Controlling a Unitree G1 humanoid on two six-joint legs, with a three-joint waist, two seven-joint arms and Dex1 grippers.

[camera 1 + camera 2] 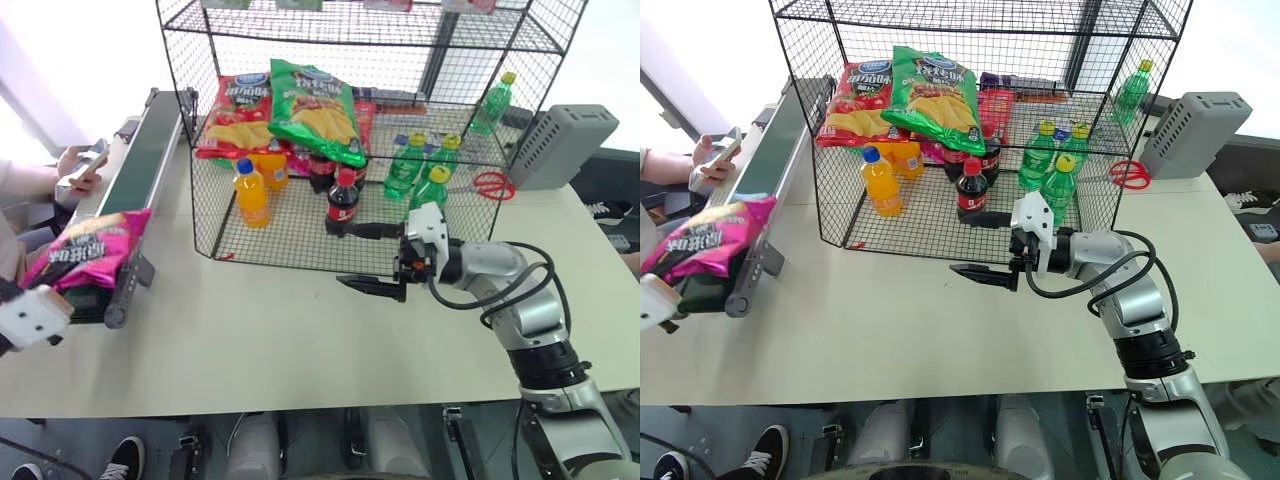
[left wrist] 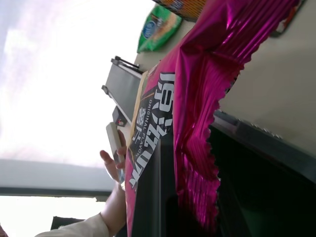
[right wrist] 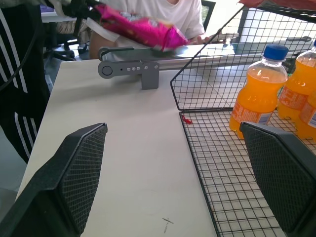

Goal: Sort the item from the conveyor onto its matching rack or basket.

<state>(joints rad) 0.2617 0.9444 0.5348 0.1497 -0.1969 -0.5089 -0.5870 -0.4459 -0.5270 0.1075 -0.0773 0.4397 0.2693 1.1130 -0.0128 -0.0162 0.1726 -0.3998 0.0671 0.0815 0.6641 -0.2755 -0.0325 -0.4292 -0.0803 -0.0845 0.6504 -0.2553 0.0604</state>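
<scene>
Left hand: I have it shut tight on the pink chip bag.
Pink chip bag: at the near end of the conveyor.
Right hand: wide open, holding nothing, far from the conveyor, by the rack.

Mock shop stand in a lab or office room. Beige bench with wire rack of snacks and drinks, fed by short conveyor; office chair behind.

Magenta chip bag; dark green conveyor.
</scene>
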